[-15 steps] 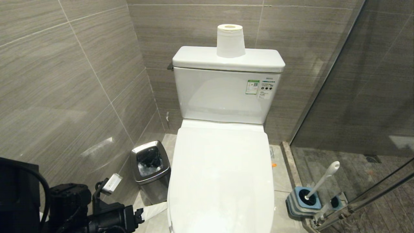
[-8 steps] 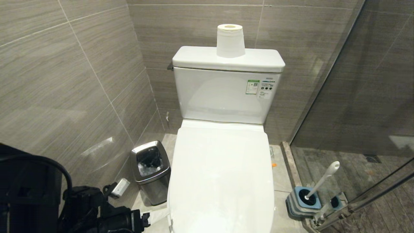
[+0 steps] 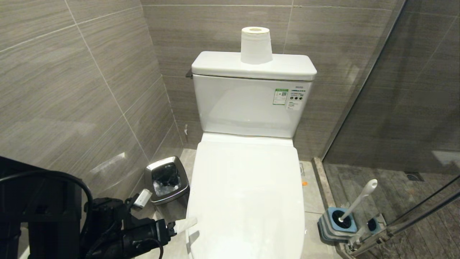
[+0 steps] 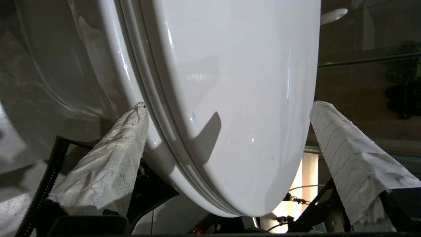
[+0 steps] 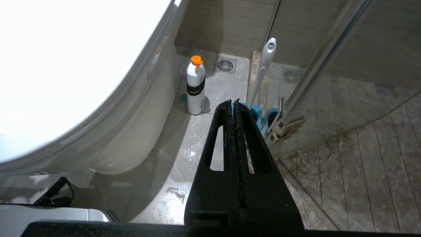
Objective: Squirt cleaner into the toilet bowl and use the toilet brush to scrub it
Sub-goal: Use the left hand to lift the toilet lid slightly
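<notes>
The white toilet stands with its lid [image 3: 248, 194] shut, so the toilet bowl's inside is hidden; only its outer wall [image 4: 49, 85] shows. My left gripper [image 4: 230, 107] is open wide at the lid's front left edge. One paper-wrapped finger [image 4: 131, 131] lies under the rim, the other [image 4: 332, 131] over the lid. The toilet brush [image 3: 359, 199] stands in its blue holder [image 3: 334, 225] on the right. A white bottle with an orange cap [image 5: 196, 87] stands on the floor by the toilet, with a turquoise smear at its base. My right gripper [image 5: 233, 100] is shut and empty.
A steel bin [image 3: 167, 181] stands left of the toilet, close to my left arm. A paper roll [image 3: 256, 45] sits on the tank. A glass shower partition [image 3: 395, 126] with a metal hinge [image 5: 286, 126] closes off the right. Tiled wall on the left.
My left arm has moved right and forward. Its wrapped finger has come over from beside the bin to the lid's left front edge. Nothing else moved.
</notes>
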You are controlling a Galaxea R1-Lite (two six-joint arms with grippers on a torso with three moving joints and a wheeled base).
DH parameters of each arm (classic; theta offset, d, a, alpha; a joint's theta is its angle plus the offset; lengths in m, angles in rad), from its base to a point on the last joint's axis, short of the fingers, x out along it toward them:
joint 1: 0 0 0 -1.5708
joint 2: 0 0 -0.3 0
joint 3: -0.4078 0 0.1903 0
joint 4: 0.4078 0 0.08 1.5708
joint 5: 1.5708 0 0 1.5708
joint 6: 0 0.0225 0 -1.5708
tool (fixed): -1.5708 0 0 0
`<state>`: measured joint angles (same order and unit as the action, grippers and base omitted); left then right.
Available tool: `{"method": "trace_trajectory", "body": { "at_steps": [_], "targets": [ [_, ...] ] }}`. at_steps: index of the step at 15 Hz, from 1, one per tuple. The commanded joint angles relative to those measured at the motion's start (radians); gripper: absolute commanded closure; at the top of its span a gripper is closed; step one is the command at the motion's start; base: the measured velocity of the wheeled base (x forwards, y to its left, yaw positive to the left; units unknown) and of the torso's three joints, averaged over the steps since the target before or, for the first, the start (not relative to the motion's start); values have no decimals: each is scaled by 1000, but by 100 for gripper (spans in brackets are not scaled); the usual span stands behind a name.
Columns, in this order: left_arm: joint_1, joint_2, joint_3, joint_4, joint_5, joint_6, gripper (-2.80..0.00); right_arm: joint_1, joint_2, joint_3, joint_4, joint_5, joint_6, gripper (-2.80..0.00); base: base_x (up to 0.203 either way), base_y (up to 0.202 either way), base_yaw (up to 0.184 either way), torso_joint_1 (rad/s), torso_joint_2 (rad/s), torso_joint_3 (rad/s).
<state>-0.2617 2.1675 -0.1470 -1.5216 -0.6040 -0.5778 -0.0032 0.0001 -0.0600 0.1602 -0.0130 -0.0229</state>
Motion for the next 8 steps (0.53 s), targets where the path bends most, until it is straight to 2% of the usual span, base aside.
{"method": "trace_trajectory", "body": {
  "at_steps": [1,4,8],
  "targets": [
    [-6,-28,-4,-8,1,-17,-280,0,-2,0,1,-1,0,0,0,0,0,0,0,0],
    [-37,-13,1,-8,33,-1,-280,0,-1,0,1,-1,0,0,0,0,0,0,0,0],
    [-23,32,28,-8,22,190,-280,0,-2,0,1,1,0,0,0,0,0,0,0,0]
  ]
}}
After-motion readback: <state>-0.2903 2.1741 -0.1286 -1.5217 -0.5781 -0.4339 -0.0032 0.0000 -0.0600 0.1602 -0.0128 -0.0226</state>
